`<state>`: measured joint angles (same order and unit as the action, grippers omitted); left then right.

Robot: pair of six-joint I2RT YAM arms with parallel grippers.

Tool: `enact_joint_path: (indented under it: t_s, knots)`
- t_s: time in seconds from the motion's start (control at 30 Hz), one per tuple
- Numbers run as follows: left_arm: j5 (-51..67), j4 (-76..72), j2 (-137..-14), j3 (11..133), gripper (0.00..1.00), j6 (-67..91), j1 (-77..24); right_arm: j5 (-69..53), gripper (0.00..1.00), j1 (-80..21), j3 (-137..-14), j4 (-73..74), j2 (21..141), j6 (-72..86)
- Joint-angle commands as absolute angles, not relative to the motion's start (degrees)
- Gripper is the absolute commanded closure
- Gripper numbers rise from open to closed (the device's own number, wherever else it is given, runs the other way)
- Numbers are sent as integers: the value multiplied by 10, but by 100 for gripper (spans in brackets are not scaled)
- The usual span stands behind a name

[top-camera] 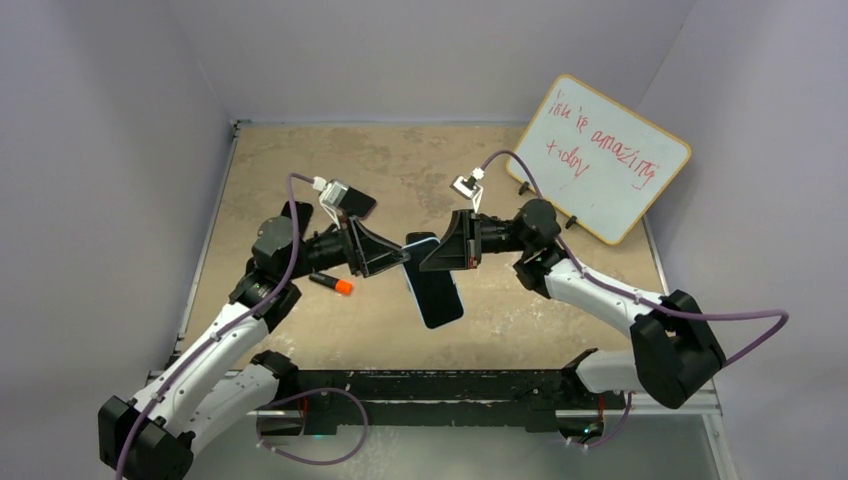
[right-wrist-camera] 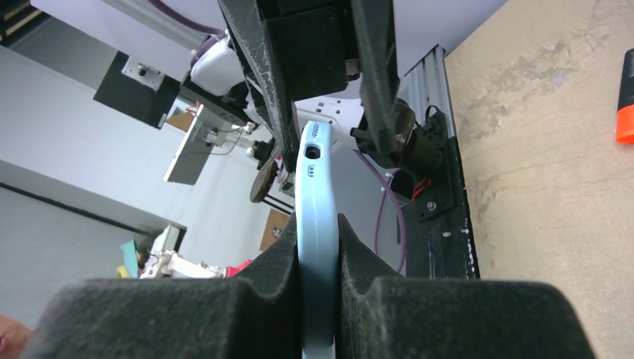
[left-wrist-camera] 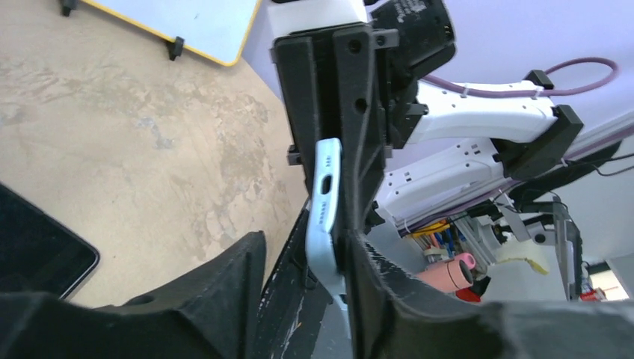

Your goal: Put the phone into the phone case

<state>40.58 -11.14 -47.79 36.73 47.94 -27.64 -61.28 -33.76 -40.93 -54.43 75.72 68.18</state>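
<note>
- Two robot arms: left arm (top-camera: 215, 345), right arm (top-camera: 600, 290).
- Two grippers: left gripper (top-camera: 399, 262), right gripper (top-camera: 429, 261).
- One light-blue phone case (right-wrist-camera: 317, 224).
- Several black phones (left-wrist-camera: 37, 258).
- One whiteboard (top-camera: 600, 160) bearing red handwriting.
- One orange-capped marker (top-camera: 332, 284).
- One tan table (top-camera: 300, 150).

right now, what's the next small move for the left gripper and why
Probably close the left gripper on the case at its port end. The right gripper pinches the case tight, while the left fingers only straddle the free end, with a gap showing beside it. So the case looks clamped from one side only.
</note>
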Motion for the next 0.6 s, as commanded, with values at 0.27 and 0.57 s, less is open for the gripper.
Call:
enact_joint_path:
  t_s: [0.27,0.57]
  knots:
    - [356,-58,-509,394,100,440,-275,-564,100,-342,-428,-439,744,586]
    - [295,92,-512,451,98,367,-282,-502,100,-343,-421,-384,763,523]
